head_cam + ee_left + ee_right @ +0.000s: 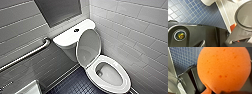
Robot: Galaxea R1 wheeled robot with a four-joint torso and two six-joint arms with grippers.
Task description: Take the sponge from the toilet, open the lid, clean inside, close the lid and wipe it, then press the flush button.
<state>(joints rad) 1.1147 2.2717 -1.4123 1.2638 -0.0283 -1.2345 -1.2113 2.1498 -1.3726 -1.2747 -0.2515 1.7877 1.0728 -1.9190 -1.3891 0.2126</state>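
**Tiled bathroom, toilet lid up, sponge in the right end effector**

White-tiled walls [130,22] and a dark blue small-tiled floor [75,85] surround the toilet [93,65]. Its lid [88,47] stands raised and leans back against the tank [67,37]. The seat [126,81] is down and the bowl [110,75] lies open. The flush button [76,30] sits as a dark dot in the middle of the tank top. A metal grab bar [25,56] runs along the wall beside the tank.

The right end effector [220,84] has hold of the sponge [223,68]. The sponge's pitted orange face sits directly in front of the end effector and very close to it. One grey finger [189,80] shows at the sponge's side, touching or nearly touching it. Blue floor tiles lie well beyond the sponge, so it is held clear of the floor.

How far the left end effector [238,36] is open cannot be told. Blue floor tiles and a white baseboard strip [223,13] lie beyond it. A sliver of orange-red [233,26] shows just beside it, between grey parts. Whether that sliver is the sponge cannot be told.
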